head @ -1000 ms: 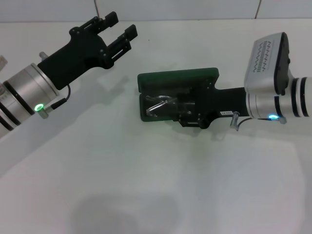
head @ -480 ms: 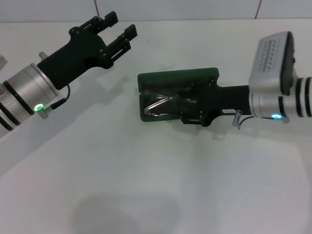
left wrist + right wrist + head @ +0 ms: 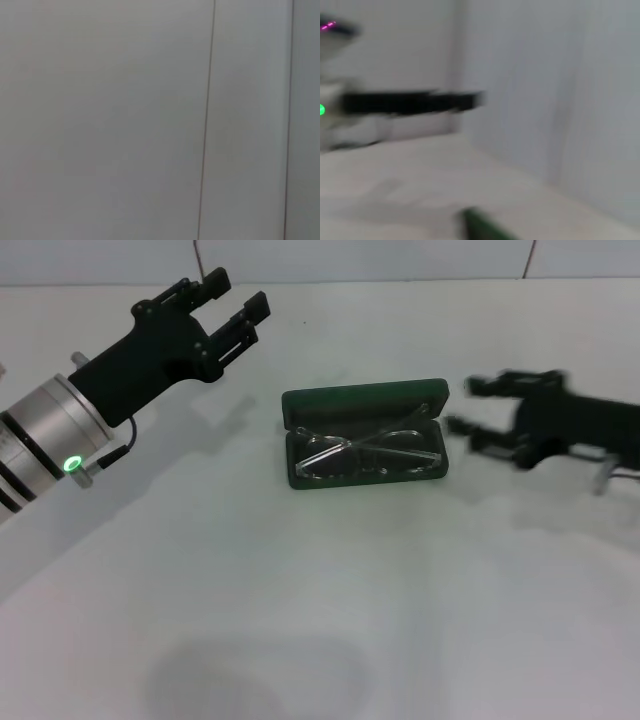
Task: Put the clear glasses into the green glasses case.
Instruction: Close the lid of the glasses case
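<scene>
From my remote station, the clear glasses [image 3: 365, 452] lie inside the open green glasses case [image 3: 364, 400], folded arms crossing over the lens, the case sitting mid-table on the white table [image 3: 320, 620] with its lid standing up along the far edge. My right gripper [image 3: 462, 408] hangs just beside the case's right end, apart from it, its two fingers spread wide with nothing between them; it shows as a motion smear, so I judge the arm to be on the move. My left gripper [image 3: 236, 298] is parked well apart from the case, raised over the far left of the table, its fingers likewise spread and holding nothing. The left wrist view shows only a blank wall and tells me nothing about the work. The right wrist view catches a corner of the green case and the left arm farther off. I read the placing step as done: the glasses sit within the tray, though one arm sticks up past the back rim. What remains, in my judgement, is clearing the right arm away, and swinging the lid down if a shut case is wanted.
</scene>
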Robot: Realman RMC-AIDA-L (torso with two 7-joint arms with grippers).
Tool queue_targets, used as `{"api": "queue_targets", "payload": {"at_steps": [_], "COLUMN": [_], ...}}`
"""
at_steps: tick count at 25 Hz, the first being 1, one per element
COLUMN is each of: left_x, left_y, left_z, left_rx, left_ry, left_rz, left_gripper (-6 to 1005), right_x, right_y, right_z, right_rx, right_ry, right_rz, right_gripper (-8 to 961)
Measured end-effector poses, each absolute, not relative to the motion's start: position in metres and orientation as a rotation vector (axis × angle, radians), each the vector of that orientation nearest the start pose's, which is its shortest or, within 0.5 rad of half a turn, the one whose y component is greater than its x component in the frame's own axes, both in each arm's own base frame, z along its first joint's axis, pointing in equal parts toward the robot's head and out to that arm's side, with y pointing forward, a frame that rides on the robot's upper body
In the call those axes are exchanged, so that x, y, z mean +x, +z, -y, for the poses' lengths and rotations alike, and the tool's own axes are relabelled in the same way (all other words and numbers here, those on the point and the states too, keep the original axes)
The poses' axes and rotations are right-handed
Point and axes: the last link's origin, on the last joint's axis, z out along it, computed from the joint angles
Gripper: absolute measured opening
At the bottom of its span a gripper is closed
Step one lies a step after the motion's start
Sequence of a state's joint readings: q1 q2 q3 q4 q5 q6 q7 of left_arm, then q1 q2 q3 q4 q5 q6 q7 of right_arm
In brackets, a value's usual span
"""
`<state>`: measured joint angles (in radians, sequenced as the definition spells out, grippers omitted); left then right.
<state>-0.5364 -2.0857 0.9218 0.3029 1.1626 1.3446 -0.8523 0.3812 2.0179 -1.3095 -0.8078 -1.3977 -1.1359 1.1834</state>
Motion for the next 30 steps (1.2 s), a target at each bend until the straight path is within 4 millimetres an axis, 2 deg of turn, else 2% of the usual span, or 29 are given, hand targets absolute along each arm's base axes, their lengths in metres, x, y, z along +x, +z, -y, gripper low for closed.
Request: {"api": "queue_targets", "payload": {"at_steps": [3,5,9,11,17,23,30], "left_x": [-0.251,-0.248,-0.236,-0.225,-0.203,-0.192,-0.201], "left_y": [-0.018,-0.025,-0.047,-0.057,-0.073,-0.085,-0.085], "left_z": [-0.365,-0.374,-0.4,-0.41,-0.422,-0.419,-0.41], "left_rx": [-2.173,-2.205,-2.325,-2.382,-2.477,-2.573,-2.595], "left_ry": [-1.035,-0.988,-0.769,-0.672,-0.534,-0.442,-0.406], "left_rz": [0.533,0.583,0.677,0.681,0.685,0.647,0.634], "left_gripper": [570,570,570,570,569,569,569], "right_x": [0.267,0.277,0.291,0.293,0.295,0.297,0.298], "right_y": [0.017,0.029,0.045,0.046,0.038,0.035,0.035], "right_z": [-0.35,-0.348,-0.343,-0.343,-0.344,-0.346,-0.35], "right_rx": [-2.346,-2.246,-2.112,-2.103,-2.116,-2.116,-2.107], "right_ry": [0.752,0.836,0.932,0.933,0.908,0.885,0.855], "right_rz": [-0.401,-0.442,-0.476,-0.479,-0.474,-0.473,-0.478], "right_gripper": [561,561,563,564,567,569,572]}}
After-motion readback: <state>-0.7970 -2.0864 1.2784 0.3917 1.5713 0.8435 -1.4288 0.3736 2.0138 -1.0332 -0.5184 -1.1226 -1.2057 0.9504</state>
